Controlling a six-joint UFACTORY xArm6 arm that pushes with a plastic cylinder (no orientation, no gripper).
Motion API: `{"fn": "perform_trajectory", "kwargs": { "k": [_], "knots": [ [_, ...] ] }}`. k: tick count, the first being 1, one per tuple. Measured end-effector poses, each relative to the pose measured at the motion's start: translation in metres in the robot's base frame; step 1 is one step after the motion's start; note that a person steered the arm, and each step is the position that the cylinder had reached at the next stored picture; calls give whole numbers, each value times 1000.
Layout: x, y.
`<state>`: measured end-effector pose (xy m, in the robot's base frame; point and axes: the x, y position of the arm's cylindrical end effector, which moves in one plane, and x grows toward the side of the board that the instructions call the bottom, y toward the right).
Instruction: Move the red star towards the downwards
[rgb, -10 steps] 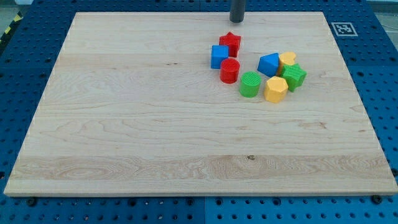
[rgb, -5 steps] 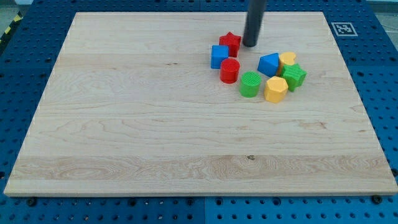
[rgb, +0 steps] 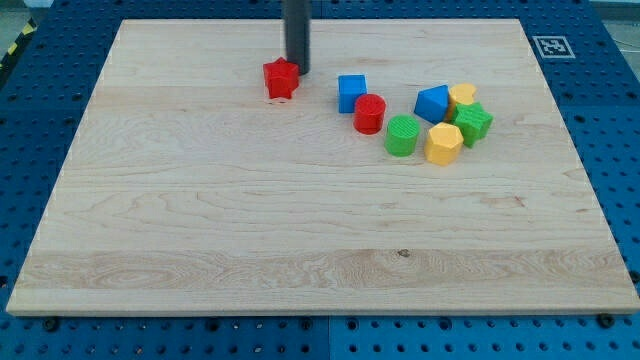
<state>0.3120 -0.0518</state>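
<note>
The red star (rgb: 282, 79) lies on the wooden board (rgb: 200, 200) near the view's top, left of the other blocks and apart from them. My tip (rgb: 298, 71) stands right against the star's upper right side. The rod rises out of the view's top.
A blue cube (rgb: 351, 93) and a red cylinder (rgb: 369, 114) sit right of the star. Further right are a green cylinder (rgb: 403, 136), a yellow block (rgb: 443, 144), a blue block (rgb: 433, 103), a green star (rgb: 473, 122) and another yellow block (rgb: 462, 96).
My tip has swept from the star's right side to the view's left, pushing the red star left, away from the blue cube. The other blocks have not moved.
</note>
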Motion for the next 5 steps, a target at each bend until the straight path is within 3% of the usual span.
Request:
{"fn": "perform_trajectory", "kwargs": {
  "k": [2,3,4,5],
  "knots": [
    [85,-46],
    [62,-40],
    [78,-51],
    [145,-61]
  ]
}}
